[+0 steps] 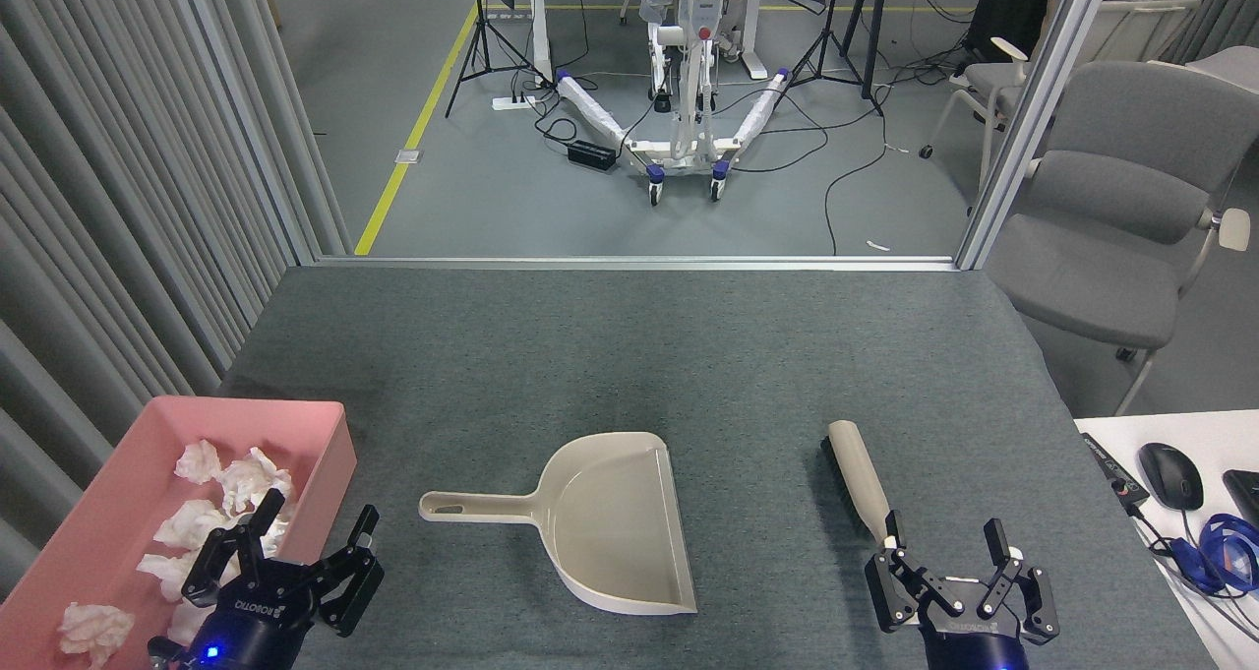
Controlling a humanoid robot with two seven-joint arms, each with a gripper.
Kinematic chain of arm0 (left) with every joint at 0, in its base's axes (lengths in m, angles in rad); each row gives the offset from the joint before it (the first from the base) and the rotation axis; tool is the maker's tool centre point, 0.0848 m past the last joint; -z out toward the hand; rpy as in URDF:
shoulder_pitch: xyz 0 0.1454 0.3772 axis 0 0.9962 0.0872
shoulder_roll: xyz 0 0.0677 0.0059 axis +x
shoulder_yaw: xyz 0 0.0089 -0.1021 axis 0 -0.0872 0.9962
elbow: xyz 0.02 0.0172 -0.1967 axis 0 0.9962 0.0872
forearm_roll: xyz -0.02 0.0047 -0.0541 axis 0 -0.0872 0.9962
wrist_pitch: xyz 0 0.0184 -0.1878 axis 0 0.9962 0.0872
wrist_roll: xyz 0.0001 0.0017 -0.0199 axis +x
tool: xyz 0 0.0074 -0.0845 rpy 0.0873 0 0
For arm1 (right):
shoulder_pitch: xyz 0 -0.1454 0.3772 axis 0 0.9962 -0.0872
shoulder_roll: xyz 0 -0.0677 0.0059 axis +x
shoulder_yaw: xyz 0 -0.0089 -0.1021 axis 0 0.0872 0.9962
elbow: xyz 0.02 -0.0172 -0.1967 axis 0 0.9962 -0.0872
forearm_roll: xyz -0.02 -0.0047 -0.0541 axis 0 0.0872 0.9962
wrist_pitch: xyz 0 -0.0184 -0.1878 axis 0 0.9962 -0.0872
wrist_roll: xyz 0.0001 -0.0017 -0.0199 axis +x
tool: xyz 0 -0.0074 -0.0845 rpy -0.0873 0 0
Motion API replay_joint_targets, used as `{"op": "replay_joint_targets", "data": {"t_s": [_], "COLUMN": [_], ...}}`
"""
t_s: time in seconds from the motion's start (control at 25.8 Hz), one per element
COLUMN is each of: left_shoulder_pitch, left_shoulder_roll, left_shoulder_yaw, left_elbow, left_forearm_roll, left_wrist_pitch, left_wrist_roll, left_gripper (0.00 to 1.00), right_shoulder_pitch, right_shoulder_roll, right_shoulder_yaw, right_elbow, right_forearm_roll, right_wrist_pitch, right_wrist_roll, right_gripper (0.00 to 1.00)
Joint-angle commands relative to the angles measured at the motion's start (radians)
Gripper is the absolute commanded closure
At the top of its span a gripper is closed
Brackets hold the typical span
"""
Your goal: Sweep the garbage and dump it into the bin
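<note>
Garbage (254,483): white tissue wads lying inside the bin (325,424), at the worktop's (629,355) near-left corner; none seen on the worktop cloth.
Left gripper (295,552): jaws spread, empty, at the bin's right wall, just left of the dustpan's handle.
Dustpan (610,522): empty; handle points left, mouth faces right.
Right gripper (944,562): jaws spread, empty, its left finger over the near end of the brush.
Brush (856,478): long axis runs away from me, tilted slightly left.
Judgement: dump looks done; each tool lies nearest its own arm.
</note>
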Motion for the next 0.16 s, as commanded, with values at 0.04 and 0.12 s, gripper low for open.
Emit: {"op": "replay_joint_targets", "data": {"t_s": [0.04, 0.12], "left_shoulder_pitch": [-0.003, 0.0], "left_shoulder_roll": [-0.002, -0.002], "left_shoulder_yaw": [-0.001, -0.002], "left_elbow": [-0.006, -0.021], "left_forearm_roll": [0.002, 0.003], "left_wrist_pitch": [-0.003, -0.004], "left_wrist_roll": [-0.002, -0.005], "left_gripper": [0.0, 0.0], "right_shoulder_pitch": [0.005, 0.005], "right_shoulder_roll": [0.0, 0.0], "right_shoulder_yaw": [0.0, 0.0], "right_elbow": [0.0, 0.0], "right_forearm_roll": [0.0, 0.0], "right_wrist_pitch": [-0.001, -0.001], "right_wrist_roll": [0.001, 0.0], "right_gripper": [0.02, 0.02]}}
